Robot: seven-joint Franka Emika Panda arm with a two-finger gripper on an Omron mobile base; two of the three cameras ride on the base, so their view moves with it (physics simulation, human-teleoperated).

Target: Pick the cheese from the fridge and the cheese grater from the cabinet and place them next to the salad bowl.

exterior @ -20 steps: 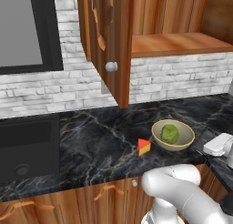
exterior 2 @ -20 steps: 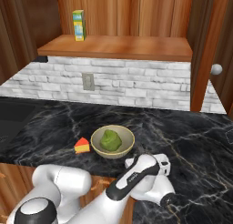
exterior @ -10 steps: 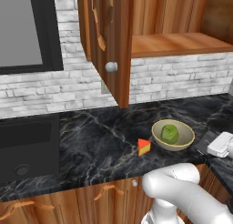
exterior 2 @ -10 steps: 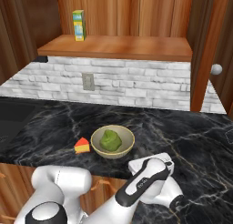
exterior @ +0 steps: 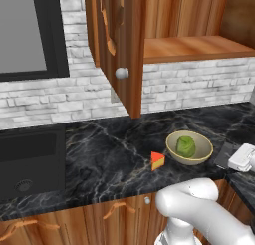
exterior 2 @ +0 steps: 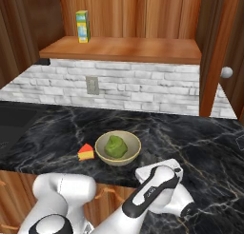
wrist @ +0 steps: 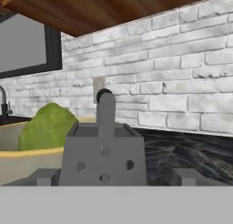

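Beside the salad bowl (wrist: 27, 157), the cheese grater (wrist: 103, 155) is seen upright on the dark counter (exterior: 99, 154), between the spread fingers (wrist: 45, 177) of the released gripper (wrist: 113, 178). On the bowl's other side, the cheese (exterior: 157, 160) is seen close by.

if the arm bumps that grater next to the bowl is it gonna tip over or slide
The grey metal tapered cheese grater stands upright, wider at its base, so it probably resists tipping. A knock high on its dark handle seems riskier than one low. On the glossy black marble counter it may simply slide toward the beige-yellow salad bowl.
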